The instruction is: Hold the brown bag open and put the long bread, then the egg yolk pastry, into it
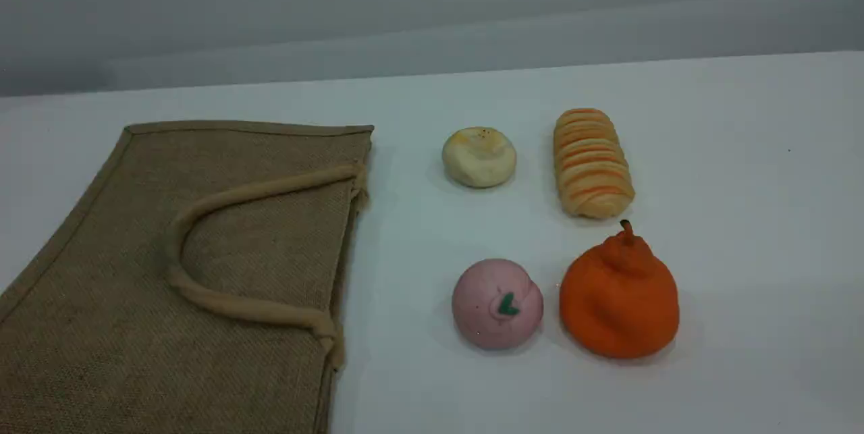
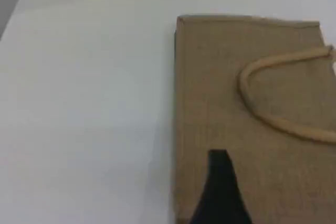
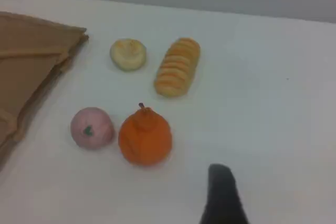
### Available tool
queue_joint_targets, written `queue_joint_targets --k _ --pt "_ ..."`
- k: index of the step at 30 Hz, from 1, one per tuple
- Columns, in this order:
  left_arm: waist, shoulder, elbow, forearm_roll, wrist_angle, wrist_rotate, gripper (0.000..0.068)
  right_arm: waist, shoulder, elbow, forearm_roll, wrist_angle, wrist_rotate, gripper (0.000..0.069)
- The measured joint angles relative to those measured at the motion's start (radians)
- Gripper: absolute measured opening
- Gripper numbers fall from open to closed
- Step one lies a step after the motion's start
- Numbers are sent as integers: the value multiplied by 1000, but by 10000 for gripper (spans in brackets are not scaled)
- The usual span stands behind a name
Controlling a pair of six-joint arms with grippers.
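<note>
With both grippers apart and empty, the flat brown bag may stay shut, not blocking the long bread.

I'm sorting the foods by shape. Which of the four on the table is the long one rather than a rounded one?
The long bread, golden with orange-brown crosswise ridges, at the far right of the group. The other three are rounded.
</note>
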Motion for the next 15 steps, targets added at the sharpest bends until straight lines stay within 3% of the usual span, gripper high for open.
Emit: queue_joint_targets --k 3,6,10,15 --pt "0 41 -29 0 -54 -17 475 0 2 -17 7 -22 0 416" --pt "0 130 -67 0 -139 -77 475 0 59 -49 35 -118 -1 416" --pt "0 322 -151 -1 -260 -92 475 0 230 -98 86 -276 -48 416" --pt "0 619 -297 -35 -301 -84 475 0 498 -152 229 -445 -155 416"
